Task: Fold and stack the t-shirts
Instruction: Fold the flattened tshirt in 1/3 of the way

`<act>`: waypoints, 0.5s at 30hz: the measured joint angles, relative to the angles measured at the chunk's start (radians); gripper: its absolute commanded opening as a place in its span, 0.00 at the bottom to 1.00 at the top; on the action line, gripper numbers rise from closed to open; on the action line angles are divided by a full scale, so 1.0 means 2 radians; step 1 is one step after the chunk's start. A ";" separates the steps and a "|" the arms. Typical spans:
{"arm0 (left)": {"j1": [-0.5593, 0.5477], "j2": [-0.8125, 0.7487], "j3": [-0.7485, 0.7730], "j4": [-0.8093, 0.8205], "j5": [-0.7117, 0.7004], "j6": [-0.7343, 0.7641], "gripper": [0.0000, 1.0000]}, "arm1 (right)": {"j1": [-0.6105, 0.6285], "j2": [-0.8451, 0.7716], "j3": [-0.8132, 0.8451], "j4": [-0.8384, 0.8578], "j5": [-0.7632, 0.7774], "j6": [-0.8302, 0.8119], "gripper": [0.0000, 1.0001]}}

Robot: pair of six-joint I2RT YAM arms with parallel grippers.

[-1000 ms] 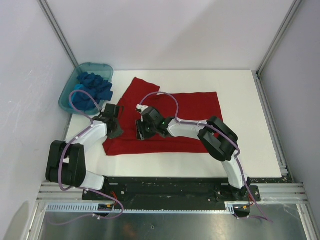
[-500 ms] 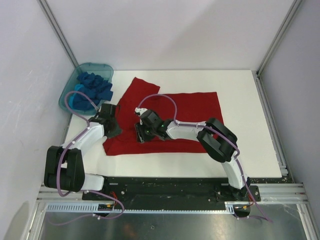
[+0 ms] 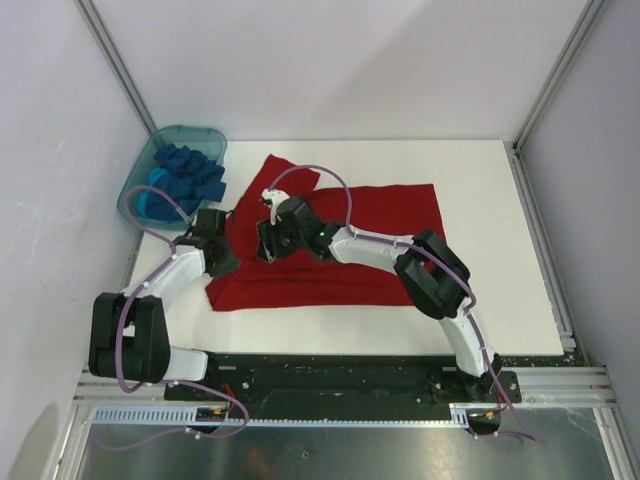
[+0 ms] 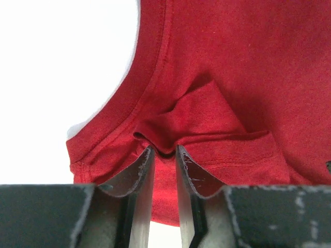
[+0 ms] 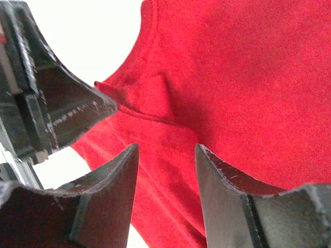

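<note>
The red t-shirt [image 3: 360, 235] lies spread on the white table, one sleeve pointing to the far left. My left gripper [image 3: 226, 258] is at the shirt's near-left edge. In the left wrist view it [image 4: 164, 151] is slightly open over a fold of the red cloth [image 4: 207, 108] beside the hem. My right gripper [image 3: 264, 243] hovers just right of the left one. In the right wrist view it [image 5: 166, 150] is open over the red cloth [image 5: 232, 77] with nothing between its fingers. The royal blue and lighter blue t-shirts [image 3: 185, 175] lie crumpled in the tub.
The translucent teal tub [image 3: 128, 195] stands at the table's far-left corner, close behind my left arm. The left gripper's finger [image 5: 57, 103] shows at the upper left of the right wrist view, near my right gripper. Metal frame rails run along both sides.
My right gripper has moved left and farther from the bases, toward the left gripper. My left gripper has shifted slightly left along the shirt's edge.
</note>
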 measured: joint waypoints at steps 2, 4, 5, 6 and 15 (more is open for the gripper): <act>0.004 0.000 -0.002 0.001 0.002 0.000 0.25 | 0.000 0.010 0.017 0.007 -0.008 0.000 0.53; 0.007 0.000 -0.005 0.001 0.004 0.001 0.24 | 0.000 0.025 0.035 0.010 -0.014 0.000 0.53; 0.009 0.000 -0.006 0.000 0.006 0.001 0.23 | 0.001 0.035 0.045 0.011 -0.018 0.000 0.53; 0.010 0.000 -0.006 0.000 0.007 0.001 0.22 | 0.002 0.043 0.051 0.011 -0.020 0.000 0.53; 0.015 0.000 -0.006 0.002 0.011 0.004 0.18 | 0.008 0.084 0.063 -0.007 -0.027 0.000 0.51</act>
